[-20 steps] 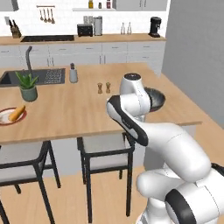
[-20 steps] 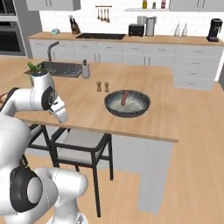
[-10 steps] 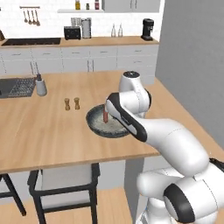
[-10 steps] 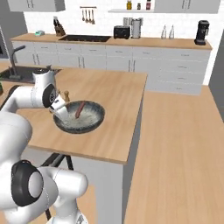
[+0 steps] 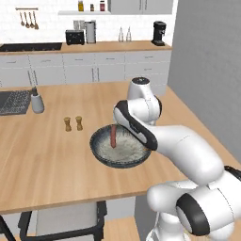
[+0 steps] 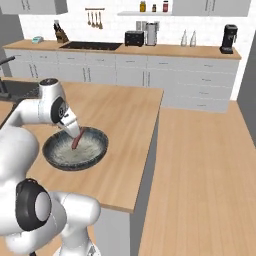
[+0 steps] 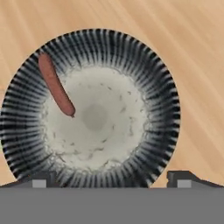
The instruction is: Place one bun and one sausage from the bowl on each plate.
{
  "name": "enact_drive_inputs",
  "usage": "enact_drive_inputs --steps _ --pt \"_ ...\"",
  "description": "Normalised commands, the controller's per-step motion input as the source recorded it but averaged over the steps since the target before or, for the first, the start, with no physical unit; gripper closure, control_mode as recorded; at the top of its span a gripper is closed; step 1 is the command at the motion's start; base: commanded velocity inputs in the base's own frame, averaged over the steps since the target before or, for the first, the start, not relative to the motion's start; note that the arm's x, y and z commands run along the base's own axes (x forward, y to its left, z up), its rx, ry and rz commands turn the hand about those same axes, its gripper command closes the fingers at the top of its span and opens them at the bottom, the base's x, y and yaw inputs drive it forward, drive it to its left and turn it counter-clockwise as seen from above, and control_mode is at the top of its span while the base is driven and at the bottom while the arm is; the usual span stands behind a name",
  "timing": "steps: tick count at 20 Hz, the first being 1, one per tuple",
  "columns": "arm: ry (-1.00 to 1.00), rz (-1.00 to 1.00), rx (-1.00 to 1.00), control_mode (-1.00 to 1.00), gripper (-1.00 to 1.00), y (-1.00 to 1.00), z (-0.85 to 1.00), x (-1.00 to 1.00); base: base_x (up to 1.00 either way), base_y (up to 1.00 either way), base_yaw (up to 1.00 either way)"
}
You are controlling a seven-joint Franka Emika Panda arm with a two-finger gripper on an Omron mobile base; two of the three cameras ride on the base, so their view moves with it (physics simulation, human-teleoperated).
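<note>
The bowl (image 5: 119,148) sits on the wooden tabletop (image 5: 42,160), near its front edge and toward the right-hand end. One sausage (image 5: 113,136) lies inside — leaning up the sloped wall, one end at the dark ribbed rim, the other down on the pale speckled floor. From the hand view the sausage (image 7: 56,84) rests in the upper left of the bowl (image 7: 162,109), and the rest of the pale centre is bare.

The arm is bent over the bowl, the hand hanging straight above it. The jaws are spread wide and hold nothing: the two dark tips (image 7: 179,178) stand far apart at the bottom of the hand view, over the bowl's near rim, clear of the sausage.

Left of the bowl stand two small shakers (image 5: 73,124), side by side and well apart from it. Farther left — a grey bottle (image 5: 37,101) beside a dark sink. From the right the bowl (image 6: 75,148) shows close to the tabletop's corner.
</note>
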Motion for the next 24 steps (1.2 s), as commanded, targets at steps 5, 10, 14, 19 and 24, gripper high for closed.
enact_drive_inputs --steps 5,10,14,19,24 --pt "-0.01 0.26 -0.15 -1.00 -1.00 0.02 -0.80 0.99 0.00 0.00 0.00" --pt "0.02 0.43 -0.03 -1.00 -1.00 0.30 -0.80 0.97 0.00 0.00 0.00" --pt "0.03 0.42 0.00 -1.00 -1.00 0.41 -0.59 0.90 0.00 0.00 0.00" --pt "-0.01 0.21 -0.04 -1.00 -1.00 0.35 -0.34 0.28 0.00 0.00 0.00" --pt "0.03 0.01 -0.11 -1.00 -1.00 0.09 -0.33 0.01 0.00 0.00 0.00"
